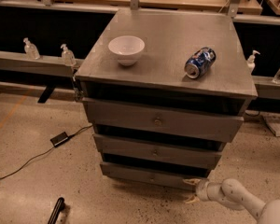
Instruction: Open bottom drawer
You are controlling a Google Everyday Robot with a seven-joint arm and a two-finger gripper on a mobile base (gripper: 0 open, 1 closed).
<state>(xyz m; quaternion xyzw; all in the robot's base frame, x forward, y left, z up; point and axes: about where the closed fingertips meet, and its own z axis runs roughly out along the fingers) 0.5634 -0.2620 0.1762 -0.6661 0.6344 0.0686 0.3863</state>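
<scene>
The bottom drawer (144, 174) is the lowest grey front of the grey cabinet (168, 55), with a small round knob (152, 176) at its middle. It stands a little out from the cabinet, with a dark gap above it. My gripper (192, 191) is low at the drawer's right end, on a white arm coming from the bottom right. Its two pale fingers (192, 182) are spread, one at the drawer's right corner and one below it. It holds nothing.
A white bowl (126, 49) and a blue can (199, 62) lying on its side are on the cabinet top. A black box with cable (59, 138) lies on the floor at left. A black handle (55, 211) is at bottom left. Bottles stand on the rear ledge.
</scene>
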